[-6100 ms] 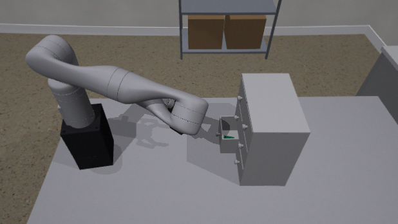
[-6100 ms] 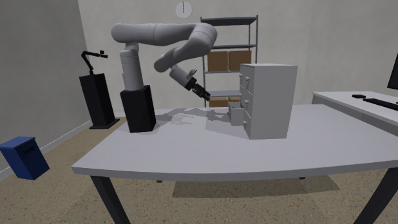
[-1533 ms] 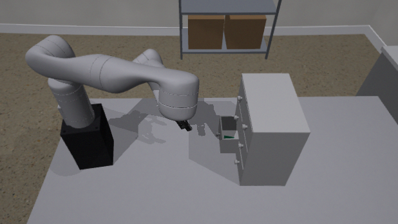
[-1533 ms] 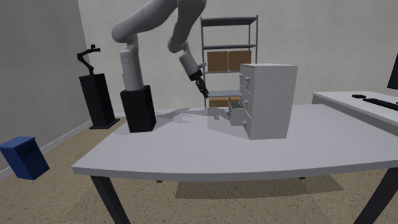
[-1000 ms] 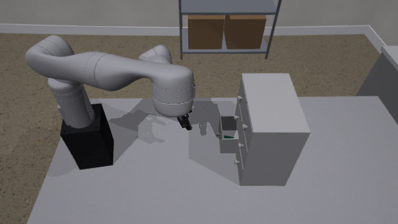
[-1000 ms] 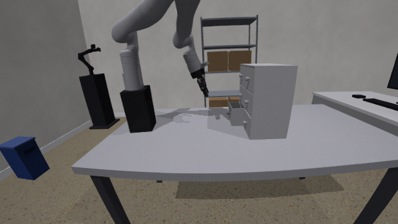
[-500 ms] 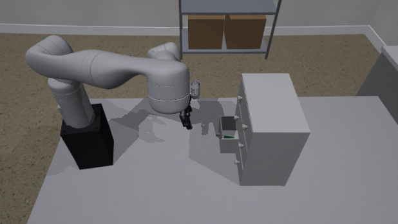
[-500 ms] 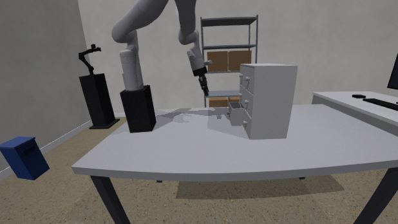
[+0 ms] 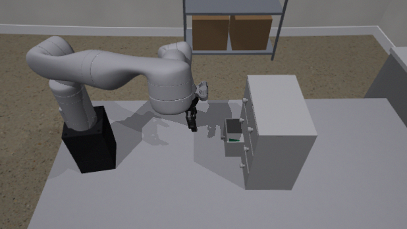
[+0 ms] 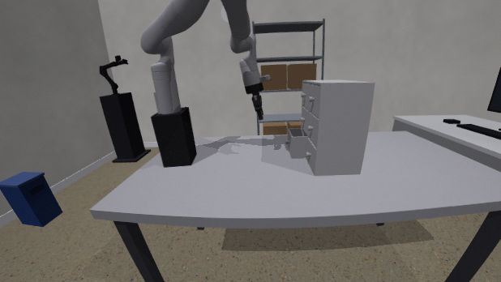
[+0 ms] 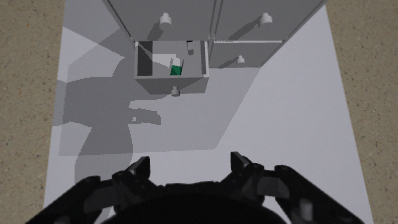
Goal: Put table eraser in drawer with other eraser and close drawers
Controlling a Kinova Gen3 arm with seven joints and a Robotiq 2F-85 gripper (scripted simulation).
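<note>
The grey chest stands upright on the table. One low drawer on its left column is pulled out part way. Inside it lie a green block, a white piece and a small dark thing; I cannot tell which of them are erasers. No loose eraser shows on the table. My gripper is open and empty. It hangs above the table, well in front of the open drawer and higher than it.
The other drawer fronts with their knobs look pushed in. My arm's black base stands at the table's left. A shelf with brown boxes is behind, and a second desk to the right.
</note>
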